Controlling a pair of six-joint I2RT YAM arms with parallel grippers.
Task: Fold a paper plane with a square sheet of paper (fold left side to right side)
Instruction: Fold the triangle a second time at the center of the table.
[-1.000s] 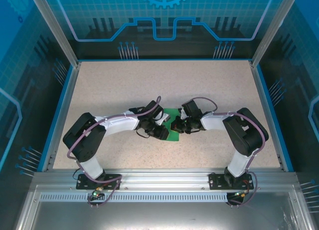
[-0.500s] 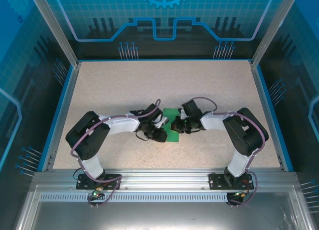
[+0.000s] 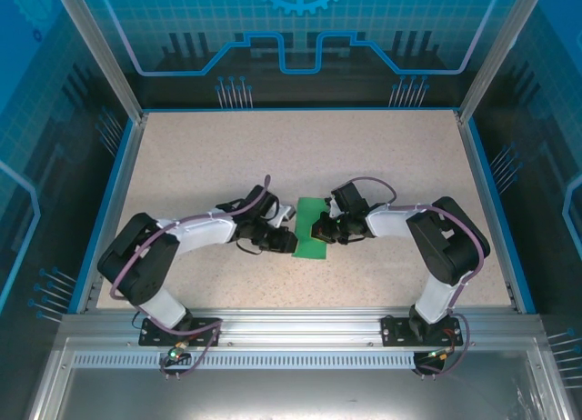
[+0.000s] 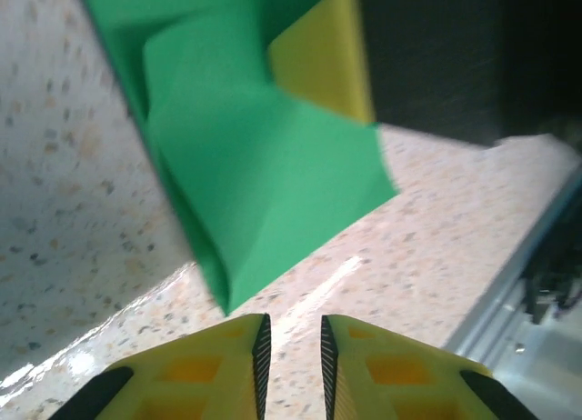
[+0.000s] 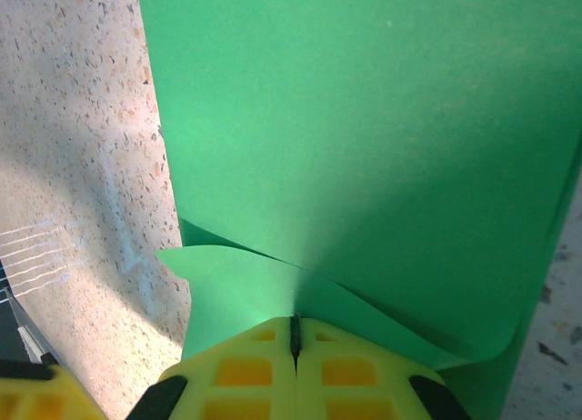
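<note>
The square sheet of paper point(image 3: 310, 245) lies at the middle of the table as a bright green, narrowed, creased shape. In the left wrist view the paper point(image 4: 264, 175) has raised folded layers and a corner pointing at my fingers. My left gripper point(image 3: 288, 242) sits just left of the sheet, its jaws point(image 4: 291, 322) slightly open with only bare table between them. My right gripper point(image 3: 319, 229) rests on the sheet's right part. Its yellow jaws point(image 5: 293, 320) are shut, tips against the paper point(image 5: 364, 120), where two curved layers meet.
The speckled beige table point(image 3: 300, 147) is framed by a blue rim point(image 3: 482, 193). A metal rail point(image 4: 532, 284) runs along the near edge, well away from the paper. The right gripper's black body point(image 4: 436, 56) stands over the sheet's right side.
My left arm has drawn back to the left, off the paper, and its jaws have narrowed a little. More of the green sheet shows. The right arm has not moved.
</note>
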